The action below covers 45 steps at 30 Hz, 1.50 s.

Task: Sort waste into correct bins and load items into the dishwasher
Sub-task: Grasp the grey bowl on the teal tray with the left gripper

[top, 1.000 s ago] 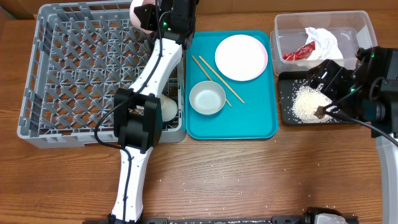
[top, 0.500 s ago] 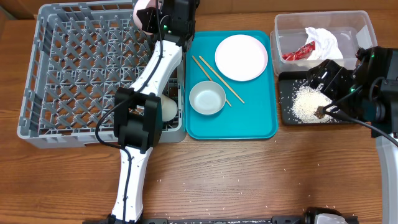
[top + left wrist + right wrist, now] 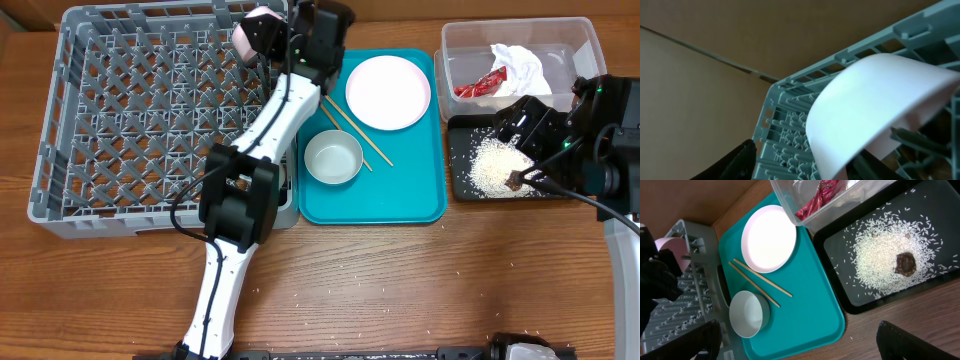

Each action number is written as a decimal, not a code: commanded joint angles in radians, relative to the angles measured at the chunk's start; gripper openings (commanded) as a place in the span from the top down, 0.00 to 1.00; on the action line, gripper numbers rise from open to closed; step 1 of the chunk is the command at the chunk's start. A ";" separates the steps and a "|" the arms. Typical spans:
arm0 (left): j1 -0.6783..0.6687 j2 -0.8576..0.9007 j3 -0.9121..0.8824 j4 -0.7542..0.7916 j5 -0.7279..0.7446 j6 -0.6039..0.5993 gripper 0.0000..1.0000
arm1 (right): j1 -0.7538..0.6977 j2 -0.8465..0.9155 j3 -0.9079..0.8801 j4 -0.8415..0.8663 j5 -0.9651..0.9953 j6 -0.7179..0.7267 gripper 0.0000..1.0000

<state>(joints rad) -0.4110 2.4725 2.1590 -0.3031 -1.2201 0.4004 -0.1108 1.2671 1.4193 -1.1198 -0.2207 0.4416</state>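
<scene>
Overhead, the left hand (image 3: 284, 38) was letting go of the pinkish bowl (image 3: 256, 28). The bowl stood tilted in the far right corner of the grey dish rack (image 3: 60, 150), just beside the teal tray (image 3: 415, 195). From its wrist camera the bowl showed on edge inside the rack, among the pegs. To my eye the job was to finish opening the hand, draw it away, and leave the bowl on edge in the rack. The right hand (image 3: 528, 150) hung wide open and empty over the rice (image 3: 488, 160) in the black tray (image 3: 458, 188).
</scene>
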 commanded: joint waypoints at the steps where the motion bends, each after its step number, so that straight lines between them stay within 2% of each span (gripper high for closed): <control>1: -0.029 0.010 -0.004 -0.029 -0.047 0.008 0.40 | -0.003 -0.006 0.007 0.003 0.003 0.000 0.00; 12: -0.100 -0.004 -0.003 -0.113 -0.031 -0.017 0.38 | -0.003 -0.006 0.007 0.003 0.003 0.000 0.00; 15: -0.136 -0.048 -0.002 -0.161 0.039 -0.056 0.38 | -0.003 -0.006 0.007 0.003 0.003 0.000 0.00; 18: -0.167 -0.120 -0.002 -0.297 0.222 -0.176 0.38 | -0.003 -0.006 0.007 0.003 0.003 0.000 0.00; 19: -0.172 -0.164 -0.002 -0.386 0.390 -0.228 0.37 | -0.003 -0.006 0.007 0.003 0.003 0.000 0.00; 20: -0.171 -0.203 -0.002 -0.469 0.626 -0.249 0.35 | -0.003 -0.006 0.007 0.003 0.003 0.000 0.00; 23: -0.134 -0.244 -0.002 -0.612 1.017 -0.268 0.36 | -0.003 -0.006 0.007 0.003 0.004 0.000 0.00; 25: -0.106 -0.235 -0.002 -0.693 1.101 -0.266 0.37 | -0.003 -0.006 0.007 0.003 0.003 0.000 0.00; 28: -0.056 -0.207 -0.003 -0.806 1.232 -0.150 0.37 | -0.003 -0.006 0.007 0.003 0.003 0.000 0.00; 33: -0.031 -0.132 -0.004 -0.898 1.273 -0.028 0.36 | -0.003 -0.006 0.007 0.003 0.003 0.000 0.00; 38: -0.034 -0.053 -0.004 -0.919 1.273 -0.023 0.40 | -0.003 -0.006 0.007 0.003 0.003 0.000 0.00; 40: -0.034 -0.042 -0.004 -0.922 1.273 -0.023 0.47 | -0.003 -0.006 0.007 0.003 0.003 0.000 0.00; 42: -0.034 -0.042 -0.004 -0.923 1.273 -0.023 0.71 | -0.003 -0.006 0.007 0.003 0.003 0.000 0.00; 43: -0.034 -0.042 -0.004 -0.924 1.266 -0.043 0.79 | -0.003 -0.006 0.007 0.003 0.003 0.000 0.00; 45: -0.034 -0.042 -0.004 -0.927 1.263 -0.068 0.90 | -0.003 -0.006 0.007 0.003 0.003 0.000 0.00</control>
<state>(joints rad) -0.4389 2.4260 2.1529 -1.2255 0.0338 0.3649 -0.1108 1.2671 1.4193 -1.1194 -0.2211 0.4416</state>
